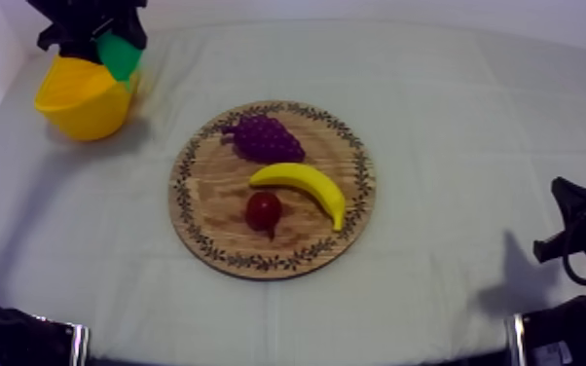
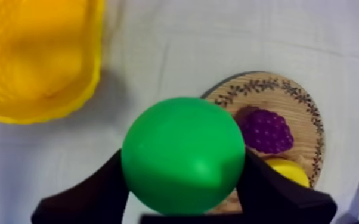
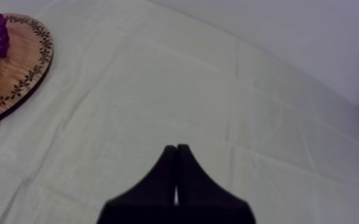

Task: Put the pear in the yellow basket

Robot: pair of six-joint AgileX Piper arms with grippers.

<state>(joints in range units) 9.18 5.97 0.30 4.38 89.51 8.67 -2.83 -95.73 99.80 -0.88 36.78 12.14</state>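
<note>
Top view, what I logged of the bystanders: the bunch of grapes (image 1: 264, 137) sat just left of frame centre and a little above it, purple. The banana (image 1: 303, 186) lay right below the grapes near centre, curving from mid-frame down toward the lower right. It was close to the grapes, but I couldn't tell if they touched. The small red fruit (image 1: 264, 210) sat below the grapes, just beside the banana's left end and apart from the grapes. The grey-white cloth (image 1: 453, 117) covered the table, creased with fold lines. In my left wrist view, grapes and banana lay side by side, the banana partly hidden.
</note>
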